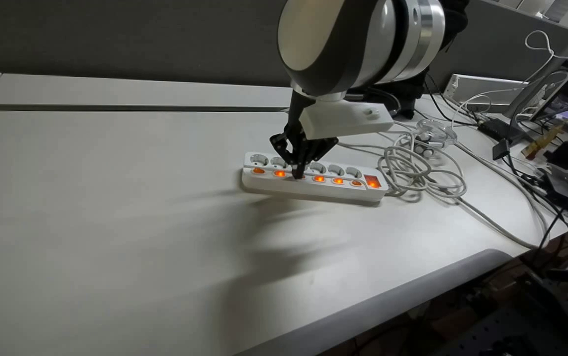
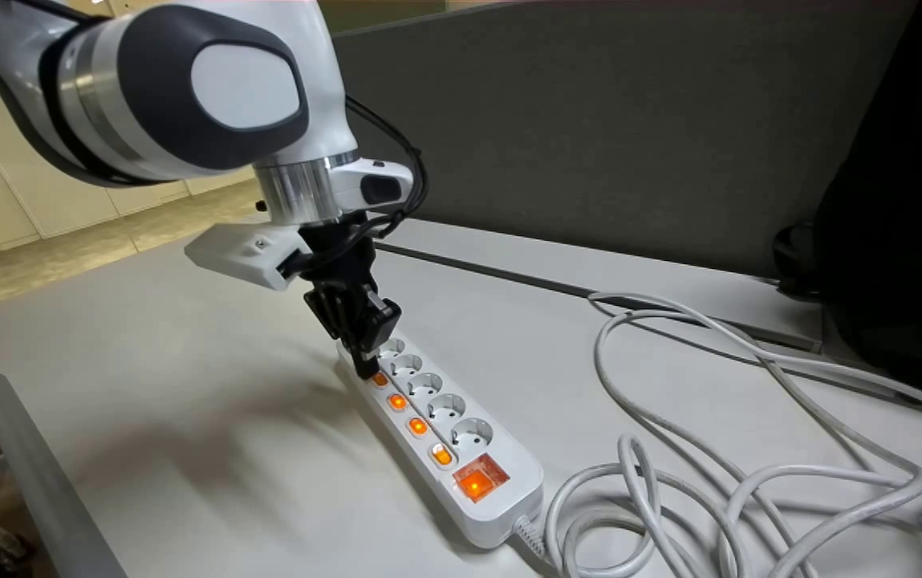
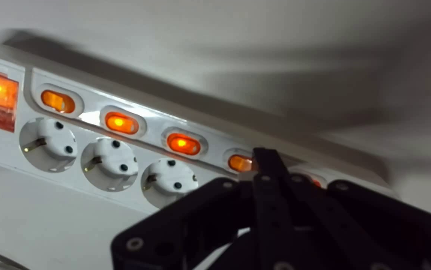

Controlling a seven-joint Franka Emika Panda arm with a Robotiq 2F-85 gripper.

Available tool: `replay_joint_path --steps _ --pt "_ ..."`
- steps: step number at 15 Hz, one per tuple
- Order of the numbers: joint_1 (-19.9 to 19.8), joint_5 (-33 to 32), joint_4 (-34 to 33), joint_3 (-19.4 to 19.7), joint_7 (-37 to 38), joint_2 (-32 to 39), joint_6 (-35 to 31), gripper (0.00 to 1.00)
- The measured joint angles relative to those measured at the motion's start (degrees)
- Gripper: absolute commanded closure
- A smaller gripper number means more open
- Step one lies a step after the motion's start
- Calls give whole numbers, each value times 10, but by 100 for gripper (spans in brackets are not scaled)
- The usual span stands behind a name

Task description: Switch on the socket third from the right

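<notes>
The socket (image 2: pixel 406 366) third from the right, taking right as the wrist view is showing it, is sitting near the middle of the power strip (image 1: pixel 308 188), just beside the gripper (image 2: pixel 367 366) in an exterior view. Its own switch (image 3: pixel 239 163) is lying at the fingertips (image 3: pixel 268 161), which are covering its right end in the wrist view; I am not managing to tell whether they are touching it.

The step in hand is looking like the press itself. The gripper is standing narrow, fingers together and holding nothing, so it is serving as one blunt poker. Pressing well is calling for a short, straight push on the covered end, stopping once a light is showing. Dragging sideways or leaning past that end is risking the lit neighbouring switch (image 1: pixel 279 173), and pushing too hard is risking a skidding strip.

The target switch is looking flat orange, lacking the bright core its lit neighbours are showing, so it is probably standing off. The socket is forming a round white well, matching the others in its row, with no plug sitting in it.

Farther out, the large main switch (image 2: pixel 481 478) is glowing at the end where the cord (image 2: pixel 531 536) is leaving, and the pale table (image 1: pixel 115 188) is bearing the strip
</notes>
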State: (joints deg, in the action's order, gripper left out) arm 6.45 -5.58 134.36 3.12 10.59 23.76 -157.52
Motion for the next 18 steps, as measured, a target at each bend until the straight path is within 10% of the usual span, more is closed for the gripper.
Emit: replay_joint_path --steps 18 --pt "-1 31 -2 5 0 3 -1 100"
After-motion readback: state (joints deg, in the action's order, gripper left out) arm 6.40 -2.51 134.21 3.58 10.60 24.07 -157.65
